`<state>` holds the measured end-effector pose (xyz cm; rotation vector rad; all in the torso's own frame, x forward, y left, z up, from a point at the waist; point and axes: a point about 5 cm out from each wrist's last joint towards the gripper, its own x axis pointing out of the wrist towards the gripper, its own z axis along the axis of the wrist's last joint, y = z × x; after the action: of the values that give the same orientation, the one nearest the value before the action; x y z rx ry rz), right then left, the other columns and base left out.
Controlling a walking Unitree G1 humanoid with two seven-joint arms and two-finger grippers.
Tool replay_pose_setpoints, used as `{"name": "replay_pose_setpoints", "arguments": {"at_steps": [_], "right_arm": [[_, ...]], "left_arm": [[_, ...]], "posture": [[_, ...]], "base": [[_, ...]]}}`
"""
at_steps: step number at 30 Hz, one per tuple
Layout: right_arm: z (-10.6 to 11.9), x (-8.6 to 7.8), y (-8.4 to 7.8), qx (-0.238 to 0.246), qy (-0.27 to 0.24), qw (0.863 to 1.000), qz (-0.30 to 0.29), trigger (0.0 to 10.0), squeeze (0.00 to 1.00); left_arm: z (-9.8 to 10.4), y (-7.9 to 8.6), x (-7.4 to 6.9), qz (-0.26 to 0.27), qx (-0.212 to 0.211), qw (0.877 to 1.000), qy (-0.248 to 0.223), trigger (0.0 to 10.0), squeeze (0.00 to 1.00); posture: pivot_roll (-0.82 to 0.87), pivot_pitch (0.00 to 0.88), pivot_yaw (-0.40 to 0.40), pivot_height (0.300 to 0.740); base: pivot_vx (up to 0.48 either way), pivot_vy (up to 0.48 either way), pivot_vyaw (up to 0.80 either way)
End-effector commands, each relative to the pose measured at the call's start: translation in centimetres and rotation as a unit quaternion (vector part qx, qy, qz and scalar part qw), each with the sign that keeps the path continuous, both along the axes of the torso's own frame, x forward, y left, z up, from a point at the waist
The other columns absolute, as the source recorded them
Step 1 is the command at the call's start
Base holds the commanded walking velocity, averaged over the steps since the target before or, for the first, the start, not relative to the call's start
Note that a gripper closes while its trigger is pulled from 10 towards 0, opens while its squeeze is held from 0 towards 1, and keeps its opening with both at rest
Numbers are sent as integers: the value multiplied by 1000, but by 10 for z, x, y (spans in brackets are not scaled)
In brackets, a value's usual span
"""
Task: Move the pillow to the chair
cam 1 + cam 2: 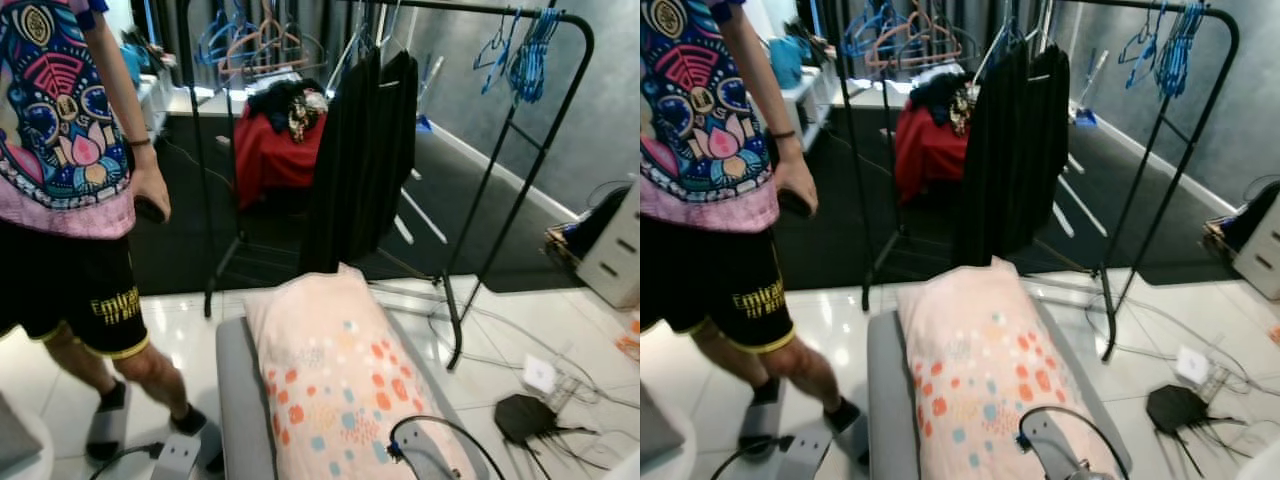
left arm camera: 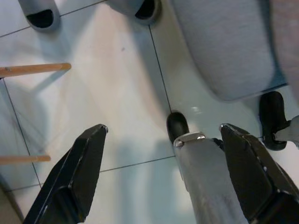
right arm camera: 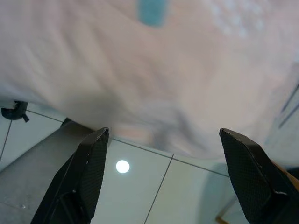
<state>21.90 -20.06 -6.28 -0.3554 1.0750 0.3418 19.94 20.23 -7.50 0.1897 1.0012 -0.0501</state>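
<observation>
A pale pink pillow with orange, red and teal dots (image 1: 340, 390) lies lengthwise on a grey upholstered chair seat (image 1: 238, 400), covering most of it and leaving a bare strip along the seat's left edge. The far end of the pillow reaches the seat's far edge, near the foot of a black metal clothes rack (image 1: 520, 150) hung with black garments (image 1: 365, 150) and blue hangers (image 1: 525, 50). Behind the rack, a red cloth (image 1: 275, 150) is draped over something.

The left gripper (image 2: 163, 172) hangs low over the white tiled floor (image 2: 117, 93), its two black fingers spread wide apart with nothing between them; the chair's silver leg and black castor sit between them in its wrist view. The right gripper (image 3: 163, 177) also has its fingers wide apart and empty, close under the pillow's overhanging edge.

A person in a patterned pink shirt and black shorts (image 1: 70, 280) stands on the floor beside the seat's left edge. A black power adapter with cables (image 1: 525, 415) lies on the floor to the right.
</observation>
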Motion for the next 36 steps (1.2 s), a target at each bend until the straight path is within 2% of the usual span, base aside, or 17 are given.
{"name": "replay_pose_setpoints", "arguments": {"at_steps": [1,11,19,27,36], "right_arm": [[-2,-4,-6,-10,7,1000,-11,10000,0],[-1,-4,-8,-22,7,1000,-11,10000,0],[-1,-3,-6,-3,0,1000,-19,10000,0],[0,-2,-4,12,-2,1000,-10,10000,0],[0,-1,-3,16,-2,1000,-7,10000,0]], "left_arm": [[2,-9,6,-9,-6,1000,-4,10000,0],[7,-19,18,-11,-9,1000,-12,10000,0],[9,-24,23,-4,-2,1000,-18,10000,0],[9,-20,22,-3,-1,1000,-17,10000,0],[10,-18,23,-7,-1,1000,-16,10000,0]], "posture": [[-108,0,-61,740],[-109,1,-61,740],[-111,7,-62,740],[-111,10,-63,740],[-112,14,-63,740]], "base": [[0,-401,0],[0,-367,0],[0,0,0],[0,0,0],[0,0,799]]}}
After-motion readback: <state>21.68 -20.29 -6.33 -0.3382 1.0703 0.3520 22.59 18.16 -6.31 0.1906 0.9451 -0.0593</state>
